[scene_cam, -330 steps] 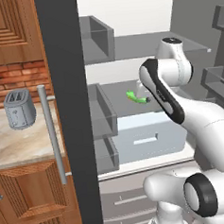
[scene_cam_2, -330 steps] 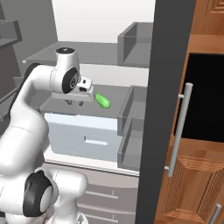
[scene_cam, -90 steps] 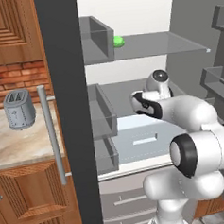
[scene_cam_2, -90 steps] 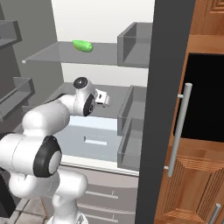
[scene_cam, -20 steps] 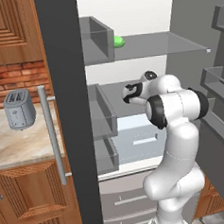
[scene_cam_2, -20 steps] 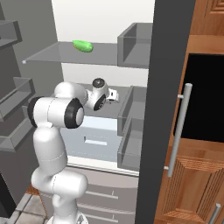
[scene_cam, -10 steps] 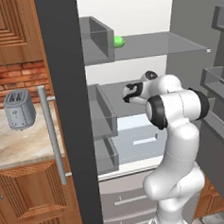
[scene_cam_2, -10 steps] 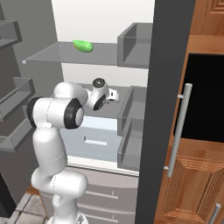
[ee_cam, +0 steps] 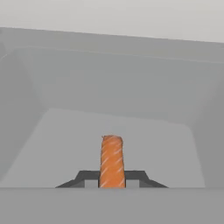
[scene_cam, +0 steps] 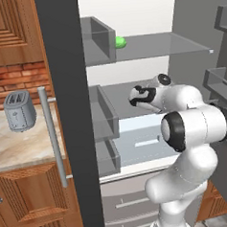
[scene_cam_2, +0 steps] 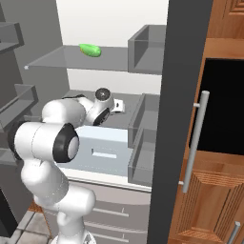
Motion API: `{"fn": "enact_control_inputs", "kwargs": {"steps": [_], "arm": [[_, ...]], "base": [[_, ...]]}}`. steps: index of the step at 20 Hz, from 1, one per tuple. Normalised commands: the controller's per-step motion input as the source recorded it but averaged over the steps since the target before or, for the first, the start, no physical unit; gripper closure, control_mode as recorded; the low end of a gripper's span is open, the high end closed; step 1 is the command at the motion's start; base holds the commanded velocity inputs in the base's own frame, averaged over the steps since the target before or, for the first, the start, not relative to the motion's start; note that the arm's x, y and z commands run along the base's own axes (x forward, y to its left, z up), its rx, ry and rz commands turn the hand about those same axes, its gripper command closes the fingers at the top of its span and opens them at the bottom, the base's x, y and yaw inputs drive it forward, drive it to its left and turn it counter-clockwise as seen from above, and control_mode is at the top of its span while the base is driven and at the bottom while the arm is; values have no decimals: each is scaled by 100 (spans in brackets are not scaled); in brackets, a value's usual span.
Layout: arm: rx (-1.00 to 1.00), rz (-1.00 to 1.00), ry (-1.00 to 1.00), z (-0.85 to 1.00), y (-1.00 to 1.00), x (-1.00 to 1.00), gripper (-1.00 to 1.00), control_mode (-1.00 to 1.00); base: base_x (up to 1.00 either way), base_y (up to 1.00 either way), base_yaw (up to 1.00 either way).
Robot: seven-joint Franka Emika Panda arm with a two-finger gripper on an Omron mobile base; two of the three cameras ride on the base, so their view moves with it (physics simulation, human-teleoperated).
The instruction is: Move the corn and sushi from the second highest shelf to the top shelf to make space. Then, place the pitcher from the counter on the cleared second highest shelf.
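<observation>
My gripper reaches deep into the fridge over the second highest shelf and is shut on the sushi, an orange, white-streaked piece standing up between the two dark fingertips. From the base views the hand hangs just above that shelf, near its back. The green corn lies on the top shelf, a thin glass slab. The pitcher is out of view.
A grey toaster stands on the counter left of the fridge. Grey side bins line the shelves, and door bins jut out. A pale drawer sits below. The dark fridge wall is close by.
The corn, once in my gripper at the second highest shelf, now lies on the top shelf. Over the last second the jaws have closed on the sushi; the arm has drawn back somewhat.
</observation>
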Motion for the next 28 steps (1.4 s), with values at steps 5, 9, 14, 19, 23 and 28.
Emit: {"fn": "enact_control_inputs", "kwargs": {"steps": [5, 9, 14, 19, 23, 28], "arm": [[-4, 6, -1, 73, 13, -95, 100, -100], [-3, 5, 0, 93, 3, -62, 100, -100], [-3, 5, 0, 100, 0, -40, 100, -100], [-8, 3, 0, 54, 0, -71, 100, -100], [-2, 2, -8, 53, 0, -45, 100, -100], [0, 0, -18, 65, -7, -9, 100, -100]], "base": [[0, 0, 0], [0, 0, 0], [0, 0, 0], [0, 0, 0], [0, 0, 0], [0, 0, 0]]}}
